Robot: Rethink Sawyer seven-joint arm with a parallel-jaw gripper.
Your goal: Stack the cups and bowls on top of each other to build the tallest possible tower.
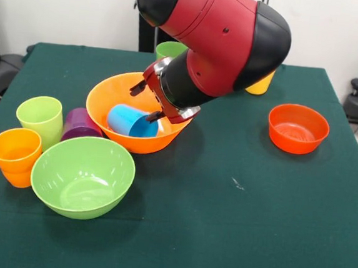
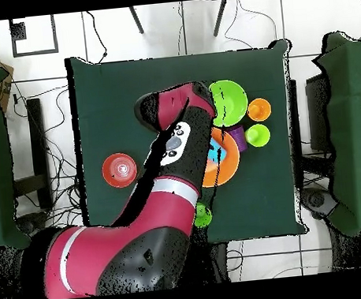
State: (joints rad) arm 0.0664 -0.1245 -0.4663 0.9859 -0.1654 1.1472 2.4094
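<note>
A large orange bowl (image 1: 116, 97) stands left of the table's middle, with a blue cup (image 1: 129, 121) lying on its side inside it. My gripper (image 1: 146, 101) hangs over the bowl's far side, tilted, fingers spread and open. The lower fingertip (image 1: 155, 115) is at the blue cup's rim, and the fingers are not closed on anything. A large lime bowl (image 1: 82, 176) stands in front. Beside it are a lime cup (image 1: 40, 119), a purple cup (image 1: 79, 125) on its side and an orange cup (image 1: 15, 155). In the overhead view the arm hides the gripper.
A smaller red-orange bowl (image 1: 297, 128) stands alone at the right. A yellow cup (image 1: 260, 85) and a darker green cup (image 1: 170, 49) stand at the far side, partly hidden by the arm. The arm's bulk (image 1: 219, 37) hangs over the table's far middle.
</note>
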